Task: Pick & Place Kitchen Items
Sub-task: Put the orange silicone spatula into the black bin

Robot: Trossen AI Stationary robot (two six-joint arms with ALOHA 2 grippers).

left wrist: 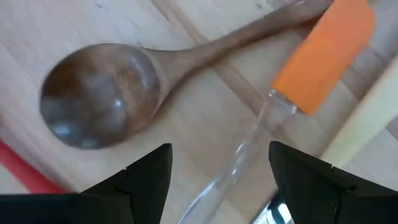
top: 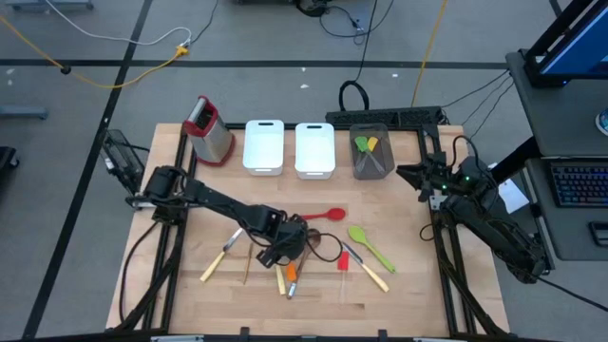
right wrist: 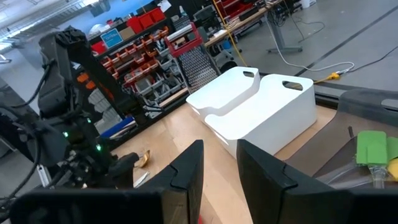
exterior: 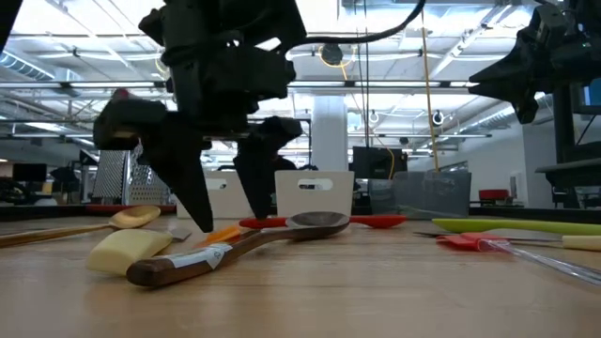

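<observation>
left gripper [left wrist: 217, 180] jaws open, low over table [top: 190, 294] lower centre | orange spatula [left wrist: 323, 56] clear handle runs lengthwise between jaws; wooden spoon [left wrist: 99, 93] beside | right gripper [right wrist: 217, 168] parked right, jaws slightly apart, empty; left arm nearer

This is a robotics lab or workshop, not a home. A bare pale wooden worktable [top: 313, 195] stands on grey concrete floor [top: 266, 38] crossed by yellow cables [top: 142, 62]. Beyond it, shelving with red parts bins [right wrist: 134, 37] and bright ceiling strip lights [exterior: 56, 42] fill the far room.
</observation>
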